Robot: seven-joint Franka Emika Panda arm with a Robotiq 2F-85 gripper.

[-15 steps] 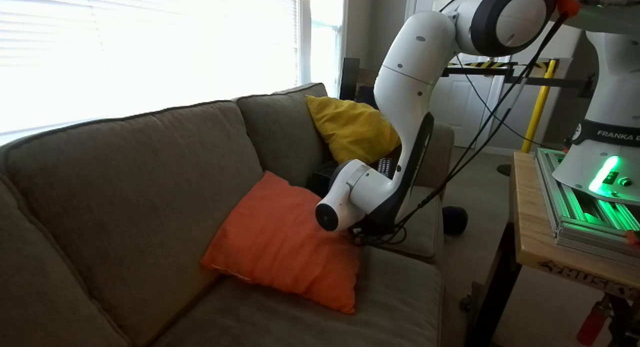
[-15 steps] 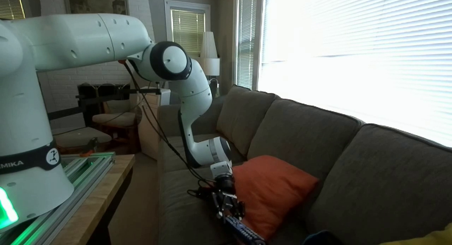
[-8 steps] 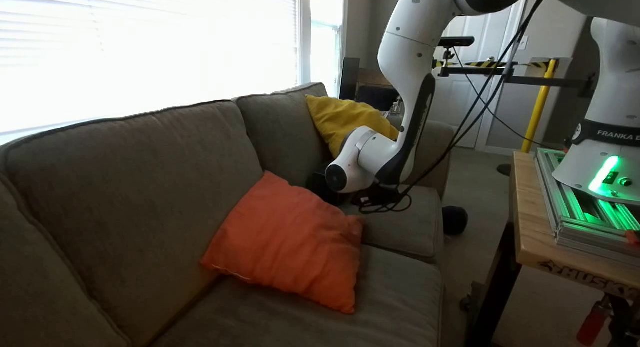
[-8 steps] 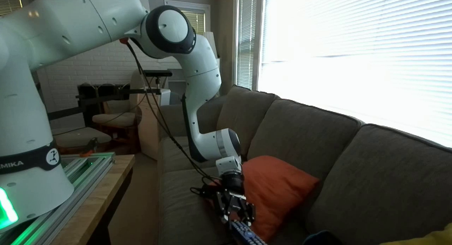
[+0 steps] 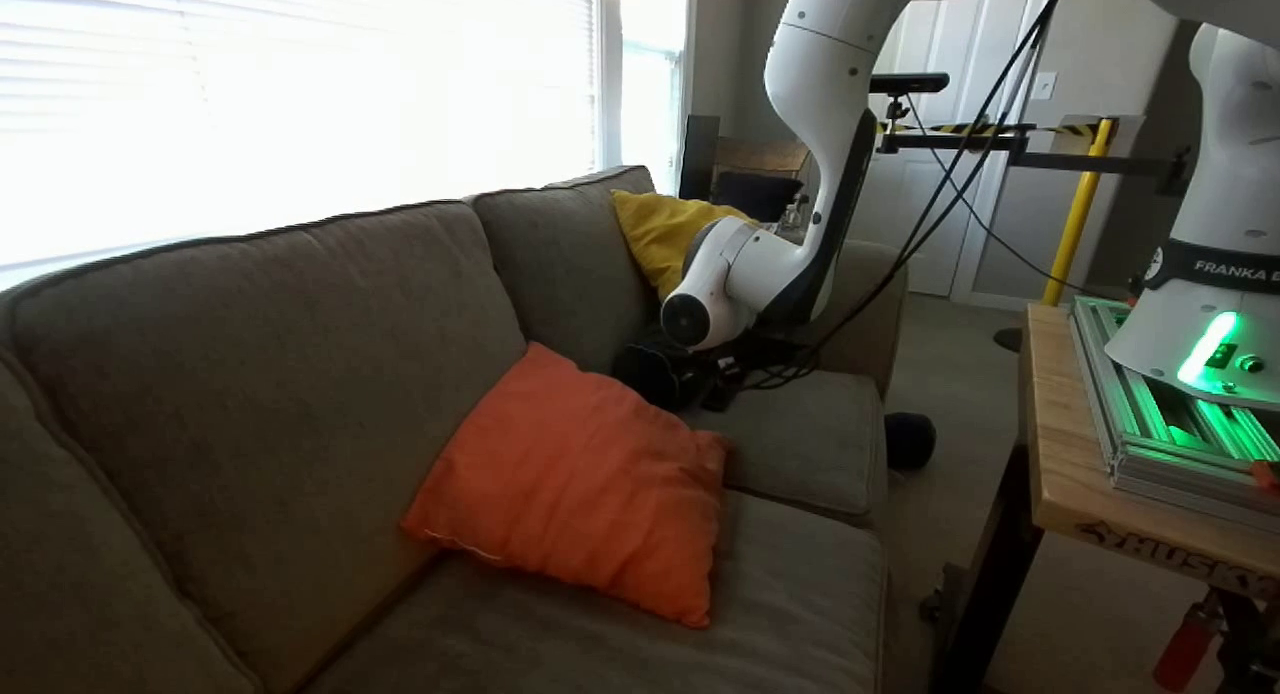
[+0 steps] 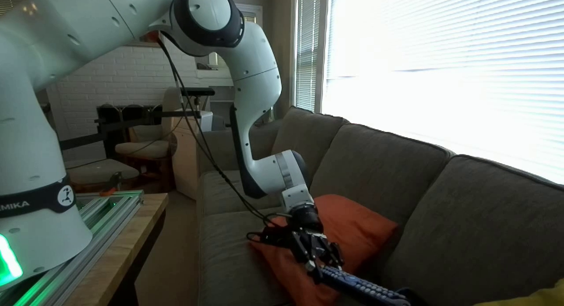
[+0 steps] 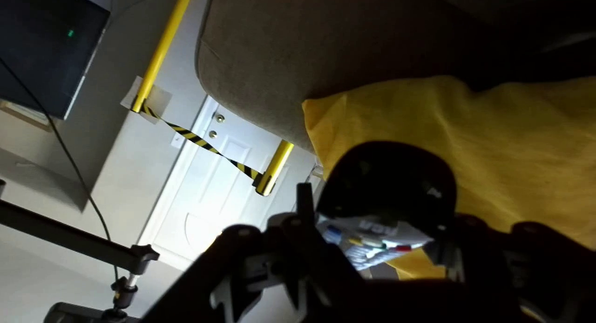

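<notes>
My gripper (image 6: 327, 269) is shut on a long dark remote control (image 6: 363, 288) with rows of light buttons. It holds the remote by one end, above the couch and in front of the orange pillow (image 6: 352, 226). In the wrist view the remote (image 7: 372, 241) sits between the two fingers (image 7: 376, 220), its face showing blue, yellow, green and red buttons. The yellow pillow (image 7: 479, 137) lies beyond it. In an exterior view the wrist hides most of the gripper and the remote; the orange pillow (image 5: 580, 484) is nearer the camera.
The grey-brown couch (image 5: 270, 374) runs under the window. A dark rounded object (image 5: 652, 374) lies on the seat near the yellow pillow (image 5: 665, 229). A wooden workbench (image 5: 1060, 454) carries the robot base. Black cables (image 6: 216, 165) hang along the arm. A yellow post (image 5: 1082, 214) stands behind.
The arm has risen and moved away from the orange pillow toward the yellow pillow's end of the couch. The remote has moved with the gripper and points more sideways. The pillows have not moved.
</notes>
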